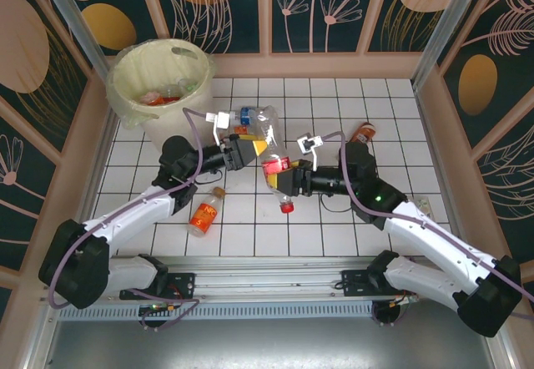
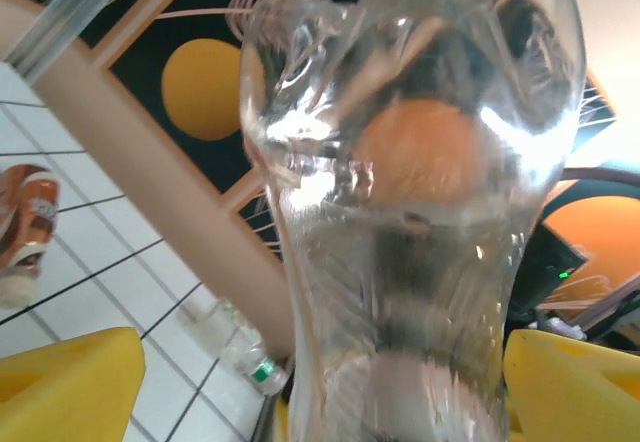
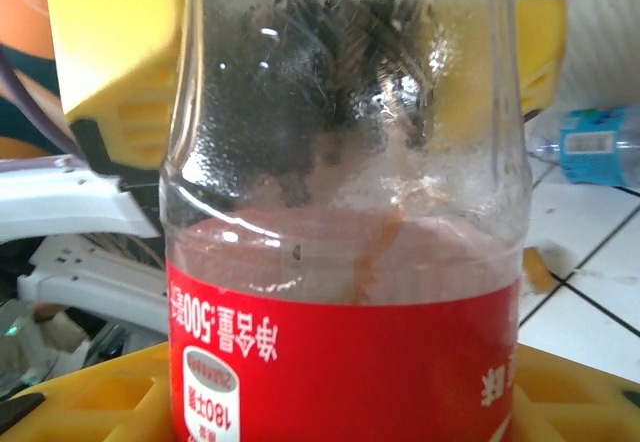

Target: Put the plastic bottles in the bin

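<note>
White tiled tabletop [image 1: 334,219], dark floral walls. Clear red-label bottle [image 1: 273,154] mid-table, aloft: left gripper [image 1: 250,148] jaws closing on base, right gripper [image 1: 288,175] jaws on label. Handover step. Bin [image 1: 158,77] far left. Next, likely: release right, swing left over bin. Other bottles [image 1: 204,212] remain.

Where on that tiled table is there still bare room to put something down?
The far right corner beyond the orange bottle looks bare, and so does the near strip between the labelled bottle and the right arm. The middle is crowded: both grippers are at one clear bottle. The bin takes up the far left.
</note>
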Controlling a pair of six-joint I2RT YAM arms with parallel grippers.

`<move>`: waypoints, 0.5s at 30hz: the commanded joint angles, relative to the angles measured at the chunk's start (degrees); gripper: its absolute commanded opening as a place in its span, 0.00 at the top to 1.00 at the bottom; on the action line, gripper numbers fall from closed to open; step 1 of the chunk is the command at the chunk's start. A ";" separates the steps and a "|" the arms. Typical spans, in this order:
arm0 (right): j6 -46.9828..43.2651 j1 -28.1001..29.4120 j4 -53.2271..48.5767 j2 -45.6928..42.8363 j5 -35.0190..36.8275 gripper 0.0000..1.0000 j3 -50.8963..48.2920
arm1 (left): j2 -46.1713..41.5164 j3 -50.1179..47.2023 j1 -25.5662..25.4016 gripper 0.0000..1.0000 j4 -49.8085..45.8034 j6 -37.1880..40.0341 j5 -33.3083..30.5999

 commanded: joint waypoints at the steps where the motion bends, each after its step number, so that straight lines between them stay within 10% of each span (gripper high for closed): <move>1: 1.83 -0.22 7.19 0.33 -7.08 0.43 -0.39 | 1.47 2.19 -0.43 0.13 10.73 -5.51 1.32; 15: 1.10 -0.21 5.55 1.33 -7.60 0.42 -2.66 | 0.92 4.15 -0.97 0.43 11.53 -6.20 0.95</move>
